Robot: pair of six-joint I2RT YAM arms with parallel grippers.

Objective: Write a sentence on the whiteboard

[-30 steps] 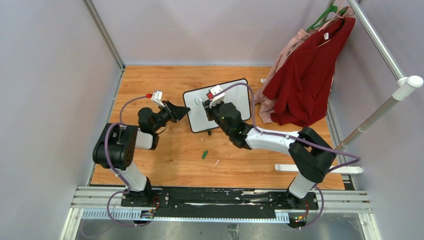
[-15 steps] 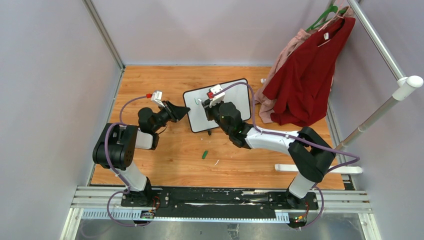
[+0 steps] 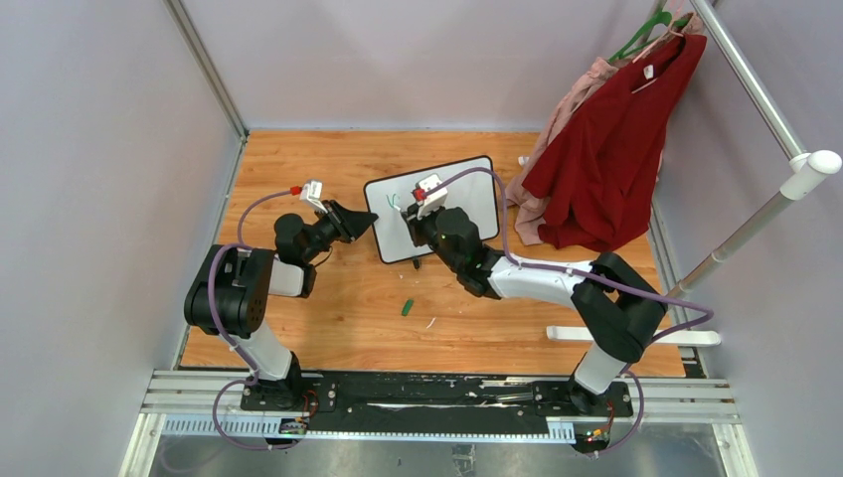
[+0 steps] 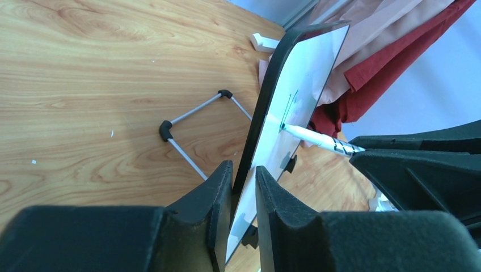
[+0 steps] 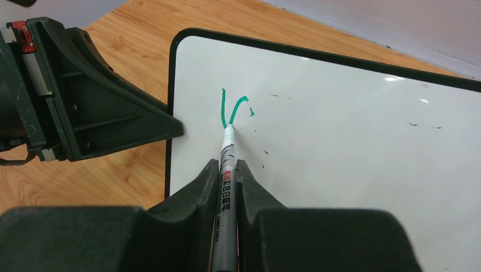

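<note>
Left jaws are nearly closed, pinching the left edge of the whiteboard (image 5: 351, 141). The black frame sits right in the narrow gap between them and the board runs out ahead from there. It's not lying flat. It leans on its wire stand (image 4: 193, 130), which sits on the counter (image 3: 328, 308) on the back side of the board, off to the left of the left jaws in the wrist view.

Right jaws are clamped on a marker (image 5: 227, 164), with barely any gap and the barrel squeezed between them. The marker sticks straight out ahead of the right jaws and its tip touches the white face of the board, close to the edge the left jaws are gripping.

As for the sentence (image 5: 232, 107), there's only a scrap of it: a couple of green strokes like a "V" or a "Y", rising from the marker tip, plus a tiny green dot just to the right. It sits directly ahead of the right jaws and just to the right of the left jaws' tips.

There's a small green bit (image 3: 407, 307) on the counter, behind both jaws toward the arm bases, though I can't tell what it is. A red garment (image 3: 616, 149) hangs off to the right of the right jaws, past the far end of the board.
</note>
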